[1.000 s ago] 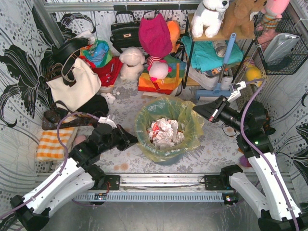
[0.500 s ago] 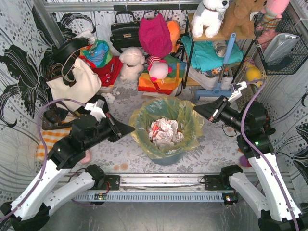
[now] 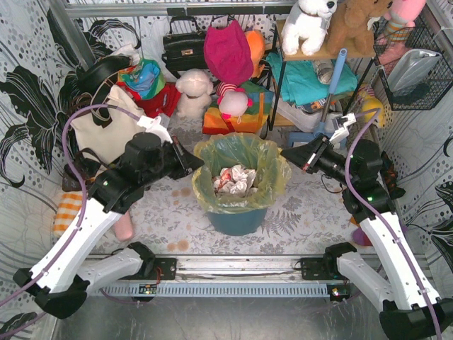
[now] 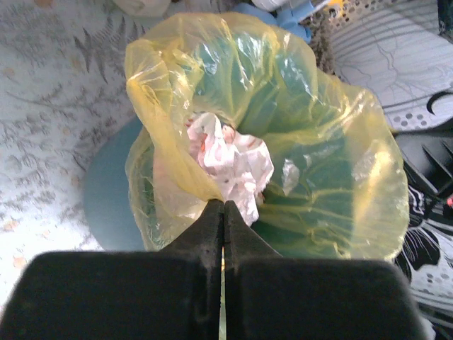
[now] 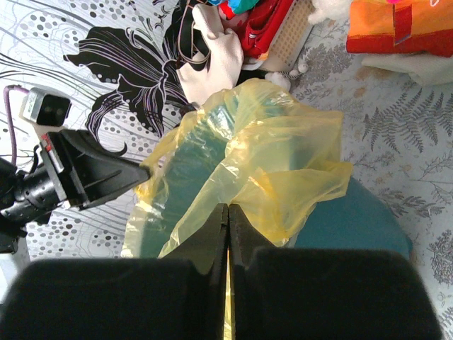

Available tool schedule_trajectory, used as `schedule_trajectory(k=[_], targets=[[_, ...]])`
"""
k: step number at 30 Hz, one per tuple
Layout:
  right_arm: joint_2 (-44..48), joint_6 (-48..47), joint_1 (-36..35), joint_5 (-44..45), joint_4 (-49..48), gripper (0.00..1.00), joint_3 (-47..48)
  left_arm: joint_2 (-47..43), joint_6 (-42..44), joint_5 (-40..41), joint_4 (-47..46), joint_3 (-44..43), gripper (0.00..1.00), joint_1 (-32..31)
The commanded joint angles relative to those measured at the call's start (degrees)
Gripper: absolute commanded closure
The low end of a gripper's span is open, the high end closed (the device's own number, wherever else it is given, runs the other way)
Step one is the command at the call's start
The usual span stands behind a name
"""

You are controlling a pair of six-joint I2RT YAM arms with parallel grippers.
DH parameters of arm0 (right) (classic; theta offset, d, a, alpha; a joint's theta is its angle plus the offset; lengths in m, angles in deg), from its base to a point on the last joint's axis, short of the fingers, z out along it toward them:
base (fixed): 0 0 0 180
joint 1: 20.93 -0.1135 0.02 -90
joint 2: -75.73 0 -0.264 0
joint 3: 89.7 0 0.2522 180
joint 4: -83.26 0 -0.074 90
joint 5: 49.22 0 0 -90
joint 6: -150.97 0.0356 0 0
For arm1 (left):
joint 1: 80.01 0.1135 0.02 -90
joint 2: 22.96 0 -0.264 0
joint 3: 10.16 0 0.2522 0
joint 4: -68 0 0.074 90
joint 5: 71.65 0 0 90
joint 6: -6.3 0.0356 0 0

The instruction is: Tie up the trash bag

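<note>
Pinching yellow film with left fingers (image 4: 209, 230) pressed flat together, likewise with right fingers (image 5: 212, 239), at opposite rims of one trash bag (image 3: 235, 149). Between both pairs, stretched open over one teal bin (image 3: 237, 221), one wad of crumpled paper (image 3: 236, 181) inside.

no readable text, no labels, no brands, no numbers anywhere
</note>
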Motion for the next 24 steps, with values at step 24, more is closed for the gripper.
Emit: schedule_trajectory(k=[24], targets=[[-3.7,4.3,-2.1,-4.1,-24.6,1.00,2.8,4.6,8.9,-10.7,-12.0,-6.0,1.00,9.1]])
